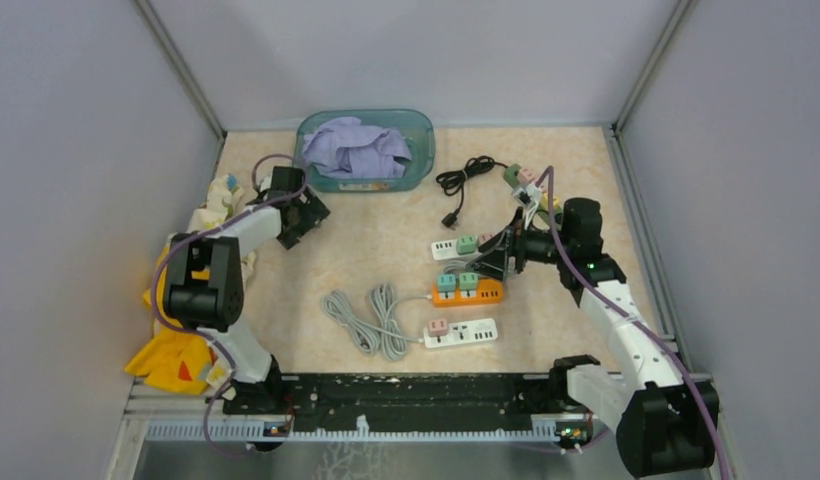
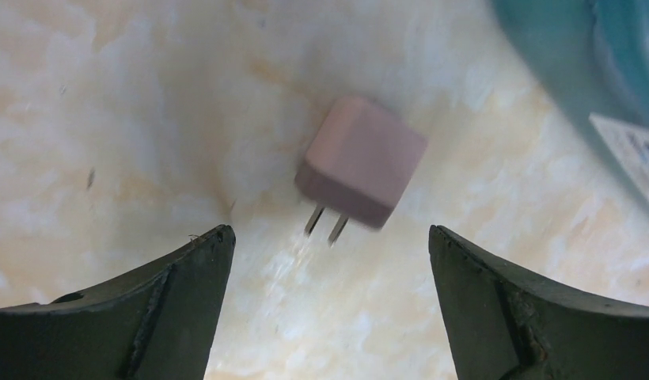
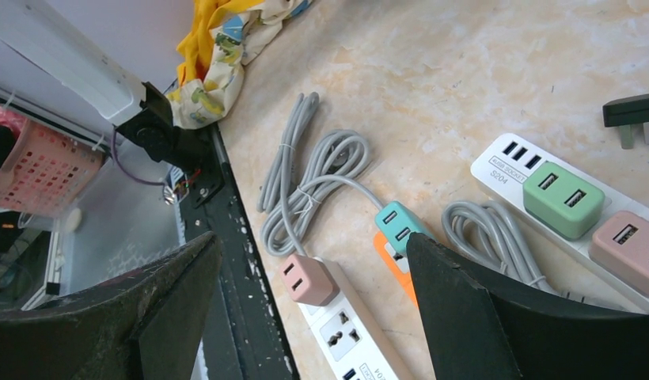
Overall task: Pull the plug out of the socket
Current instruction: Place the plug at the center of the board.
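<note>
My left gripper (image 2: 329,233) is open above the table next to the teal basin; it also shows in the top view (image 1: 308,215). A loose pink plug (image 2: 361,162) with two bare prongs is just beyond its fingertips, slightly blurred, out of any socket. My right gripper (image 1: 498,262) is open and empty above the power strips, and shows in its wrist view (image 3: 313,241). Below it, a pink plug (image 3: 309,279) sits in the near white strip (image 3: 349,328), a teal plug (image 3: 400,227) in the orange strip (image 3: 392,261), and green (image 3: 563,198) and pink (image 3: 630,249) plugs in the far white strip (image 3: 503,162).
A teal basin (image 1: 366,150) with lilac cloth stands at the back. A black cable (image 1: 464,180) lies behind the strips, and more plugs (image 1: 521,178) at back right. Coiled grey cords (image 1: 371,318) lie left of the strips. Yellow cloth (image 1: 176,355) hangs at the left edge.
</note>
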